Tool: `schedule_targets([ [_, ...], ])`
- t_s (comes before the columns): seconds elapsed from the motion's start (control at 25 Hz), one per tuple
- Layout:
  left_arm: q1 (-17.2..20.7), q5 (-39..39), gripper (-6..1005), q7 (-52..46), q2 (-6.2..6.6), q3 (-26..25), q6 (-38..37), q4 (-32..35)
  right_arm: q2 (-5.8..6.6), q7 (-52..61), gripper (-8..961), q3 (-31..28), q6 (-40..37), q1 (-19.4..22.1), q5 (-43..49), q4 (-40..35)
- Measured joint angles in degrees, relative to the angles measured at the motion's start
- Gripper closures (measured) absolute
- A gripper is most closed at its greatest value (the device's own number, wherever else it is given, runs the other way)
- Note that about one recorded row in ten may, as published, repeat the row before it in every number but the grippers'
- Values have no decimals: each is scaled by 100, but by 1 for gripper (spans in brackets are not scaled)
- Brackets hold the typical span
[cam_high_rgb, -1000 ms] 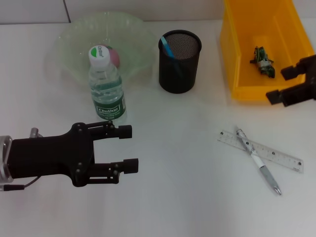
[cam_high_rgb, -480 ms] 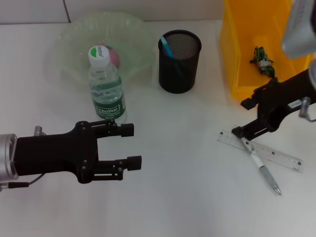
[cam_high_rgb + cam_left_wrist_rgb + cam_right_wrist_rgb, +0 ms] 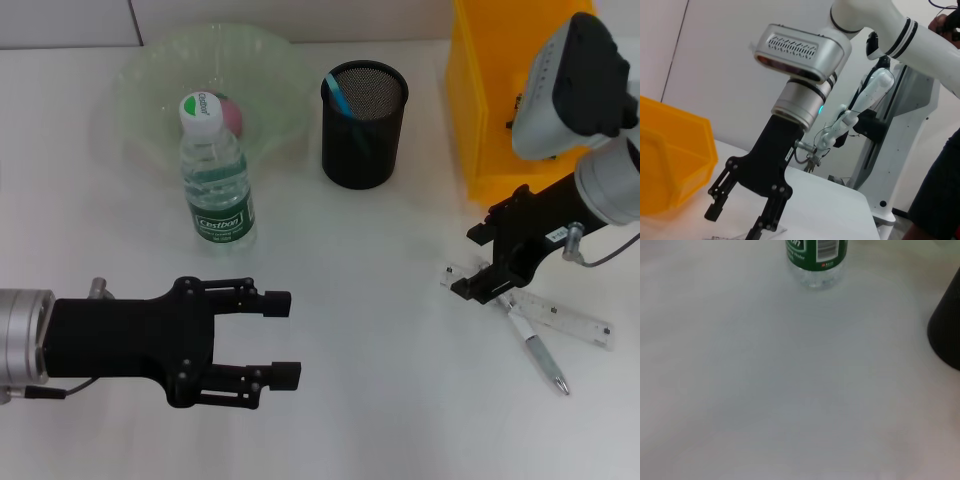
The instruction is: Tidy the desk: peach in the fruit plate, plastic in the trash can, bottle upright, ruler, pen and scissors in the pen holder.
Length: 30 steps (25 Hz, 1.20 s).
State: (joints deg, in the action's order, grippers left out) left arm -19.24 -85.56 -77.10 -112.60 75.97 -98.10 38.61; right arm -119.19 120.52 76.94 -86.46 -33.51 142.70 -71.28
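Below, right gripper wide over ruler (long axis crossing pen).

Bench layout:
- Fruit plate: far left, by the far edge; peach in it.
- Bottle: upright, just in front of the fruit plate.
- Pen holder: far centre, right of the fruit plate.
- Trash can: far right corner, right of the pen holder.
- Ruler: flat, near the right edge, in front of the trash can.
- Pen: lying across the ruler.
- Right gripper: over the ruler's left end.
- Left gripper: near left, in front of the bottle.
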Motion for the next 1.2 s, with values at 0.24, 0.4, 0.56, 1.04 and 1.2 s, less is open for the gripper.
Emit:
schedule_targets([
  [0.24,-22,-20,215,-1,-21,-23,8,13,-9,-55,189,194,422,-135,7,507],
  [0.4,-35,-34,215,0,-44,-23,18,15,-15,-56,205,264,594,-241,7,762],
  [0.56,-90,-52,215,-5,-70,-22,11,21,-20,-92,257,343,776,-274,-18,944],
  [1.04,-68,-58,215,-8,-130,-30,-11,23,-25,-98,437,297,602,-163,-227,797],
  [1.2,-60,-57,215,-7,-141,-30,-16,24,-18,-98,510,292,551,-117,-332,727],
])
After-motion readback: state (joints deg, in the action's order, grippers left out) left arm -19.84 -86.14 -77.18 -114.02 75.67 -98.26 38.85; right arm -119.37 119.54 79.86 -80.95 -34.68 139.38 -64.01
